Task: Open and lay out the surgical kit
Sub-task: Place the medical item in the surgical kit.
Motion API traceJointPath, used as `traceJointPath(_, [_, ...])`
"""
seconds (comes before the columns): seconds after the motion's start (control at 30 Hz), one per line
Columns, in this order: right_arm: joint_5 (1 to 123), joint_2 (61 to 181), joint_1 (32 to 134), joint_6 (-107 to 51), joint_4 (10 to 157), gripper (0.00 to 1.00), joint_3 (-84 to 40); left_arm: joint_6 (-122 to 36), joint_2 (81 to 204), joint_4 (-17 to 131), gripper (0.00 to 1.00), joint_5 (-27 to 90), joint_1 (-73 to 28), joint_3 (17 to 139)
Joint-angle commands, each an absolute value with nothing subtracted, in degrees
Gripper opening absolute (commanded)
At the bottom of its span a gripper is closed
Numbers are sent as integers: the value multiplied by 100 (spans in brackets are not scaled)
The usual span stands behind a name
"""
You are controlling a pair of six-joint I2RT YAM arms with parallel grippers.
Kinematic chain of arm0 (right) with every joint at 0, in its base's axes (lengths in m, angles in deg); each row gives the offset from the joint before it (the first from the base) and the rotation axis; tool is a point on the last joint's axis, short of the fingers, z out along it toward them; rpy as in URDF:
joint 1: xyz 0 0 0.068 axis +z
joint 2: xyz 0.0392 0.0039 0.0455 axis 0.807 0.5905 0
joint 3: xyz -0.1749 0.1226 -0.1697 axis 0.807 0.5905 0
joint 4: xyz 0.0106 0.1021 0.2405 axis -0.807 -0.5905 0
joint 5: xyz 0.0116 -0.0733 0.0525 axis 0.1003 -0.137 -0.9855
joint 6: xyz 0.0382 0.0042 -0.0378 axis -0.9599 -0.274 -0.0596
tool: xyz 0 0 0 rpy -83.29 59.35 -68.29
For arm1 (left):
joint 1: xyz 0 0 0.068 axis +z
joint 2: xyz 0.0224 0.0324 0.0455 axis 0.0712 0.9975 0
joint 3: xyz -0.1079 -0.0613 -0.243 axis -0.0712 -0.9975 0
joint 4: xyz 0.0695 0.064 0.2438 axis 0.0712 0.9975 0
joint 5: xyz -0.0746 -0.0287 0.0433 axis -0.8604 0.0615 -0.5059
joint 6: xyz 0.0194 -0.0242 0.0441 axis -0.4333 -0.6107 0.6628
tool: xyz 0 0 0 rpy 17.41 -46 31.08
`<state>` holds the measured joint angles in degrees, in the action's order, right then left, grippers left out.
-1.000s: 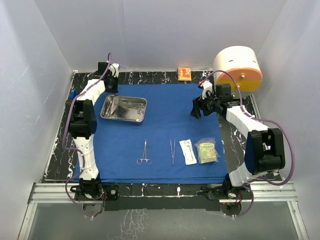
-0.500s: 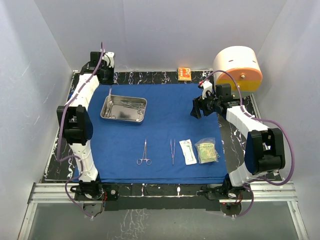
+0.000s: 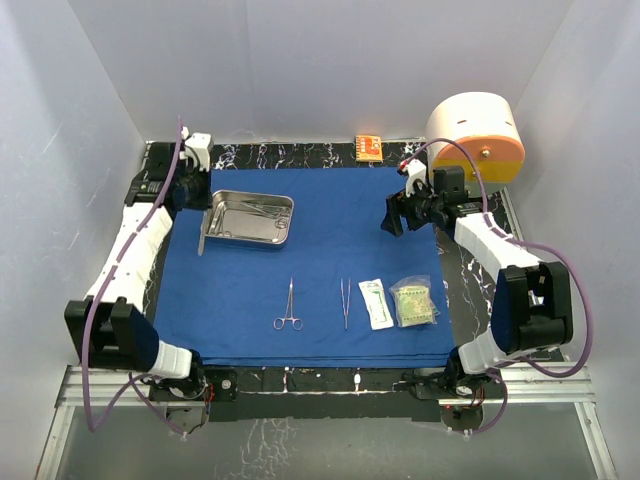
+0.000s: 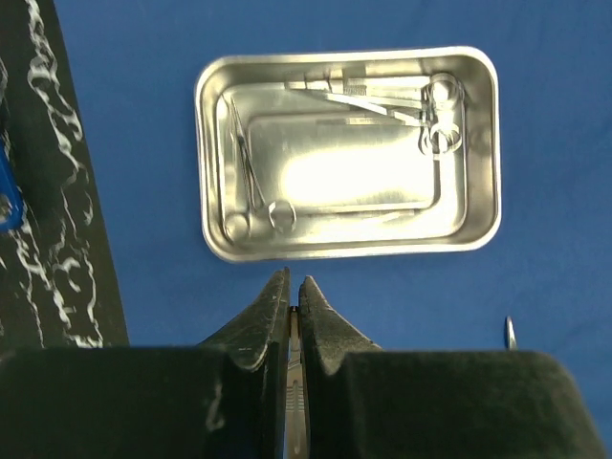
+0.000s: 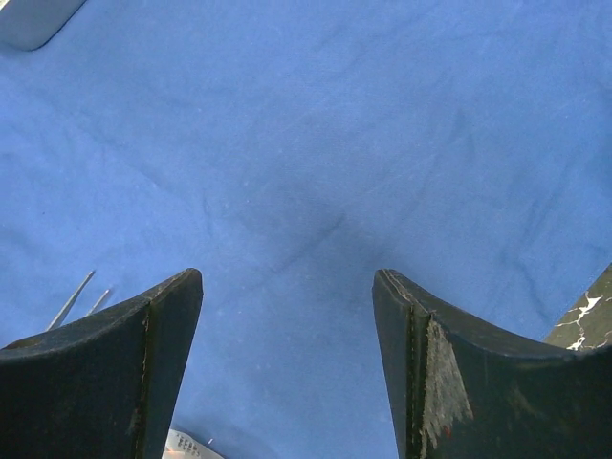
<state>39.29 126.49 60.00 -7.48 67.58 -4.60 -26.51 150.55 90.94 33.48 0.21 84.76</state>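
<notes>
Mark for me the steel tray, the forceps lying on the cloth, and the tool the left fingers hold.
Steel tray (image 3: pixel 232 228), top external view, bare floor of the tray.
Forceps (image 3: pixel 289 303), top external view, middle of the shaft.
Tool (image 4: pixel 295 402), left wrist view, its slim metal shaft.

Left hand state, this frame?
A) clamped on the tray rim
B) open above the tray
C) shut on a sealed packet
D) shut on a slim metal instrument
D: in the left wrist view the left hand is pinched on a slim metal instrument, with the steel tray lying clear beyond its fingertips.
</notes>
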Motion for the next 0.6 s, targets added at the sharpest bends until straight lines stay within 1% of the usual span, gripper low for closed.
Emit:
traceJointPath(0.0, [3884,12287,5960,-730,6960,71,-571,-2643,14278,9280,0,3262,-14,7806])
traceJointPath(0.1, [4041,12201,5963,-712,6961,72,-584,-2498,14013,9404,0,3167,-13,7445])
traceJointPath(0.23, [4232,12028,5961,-616,7004,76,-551,-2273,13834,9530,0,3042,-13,7105])
traceJointPath(0.33, [4307,11895,5942,-623,7125,82,-472,-2196,13780,9616,0,2928,-13,6930])
traceJointPath(0.4, [4296,11848,5935,-648,7170,89,-444,-2189,13759,9634,0,2872,-14,6794])
traceJointPath(0.43, [4297,11835,5919,-664,7172,95,-440,-2215,13749,9635,0,2848,-13,6720])
traceJointPath(0.47, [4298,11828,5913,-663,7180,98,-439,-2236,13741,9635,0,2820,-13,6644])
traceJointPath(0.57, [4361,11819,5896,-663,7181,98,-439,-2330,13712,9565,0,2870,-13,6359])
